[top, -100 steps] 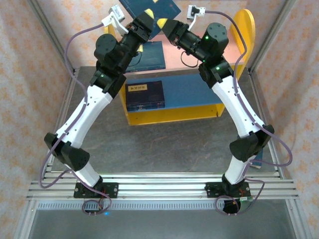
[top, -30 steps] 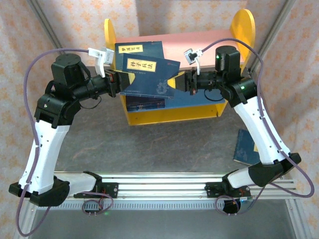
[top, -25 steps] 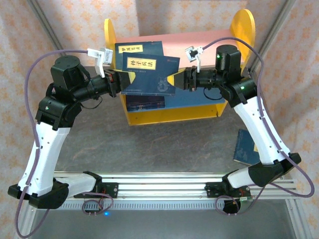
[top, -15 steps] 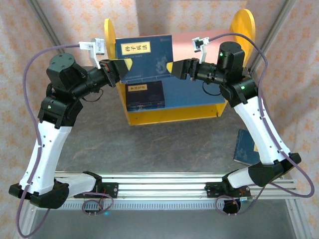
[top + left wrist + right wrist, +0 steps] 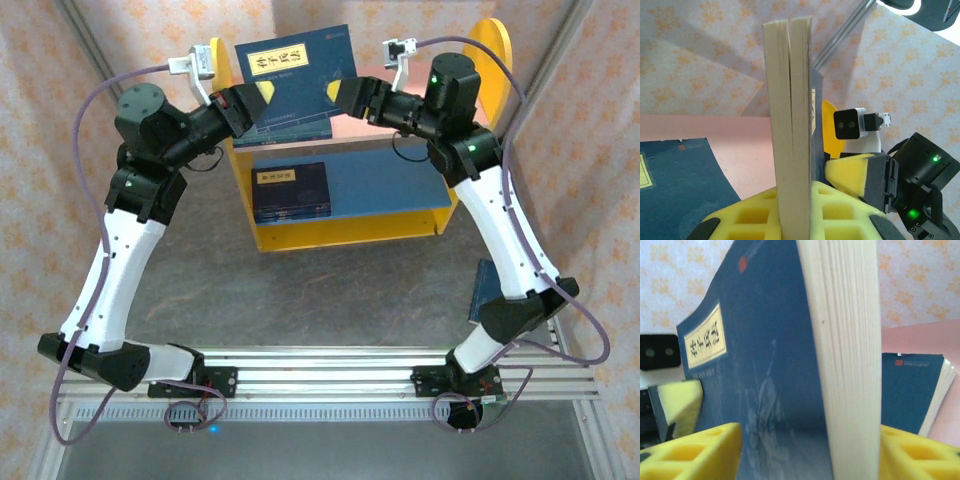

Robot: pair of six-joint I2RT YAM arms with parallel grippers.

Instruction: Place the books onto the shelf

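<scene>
Navy book (image 5: 293, 75) held over shelf (image 5: 350, 232) top board, pinched at left edge by left gripper (image 5: 262, 94); right gripper (image 5: 336, 92) astride right edge, cannot tell whether clamped. Lower level, set beside lying book (image 5: 910, 385), then release.

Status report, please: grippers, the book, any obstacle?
Left gripper shut on book. Right gripper astride its other edge, grip unclear. Book held above pink board of shelf. Second book lies flat beneath.

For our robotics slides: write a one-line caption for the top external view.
Left gripper clamps a navy book above the shelf; right gripper flanks its other edge.
</scene>
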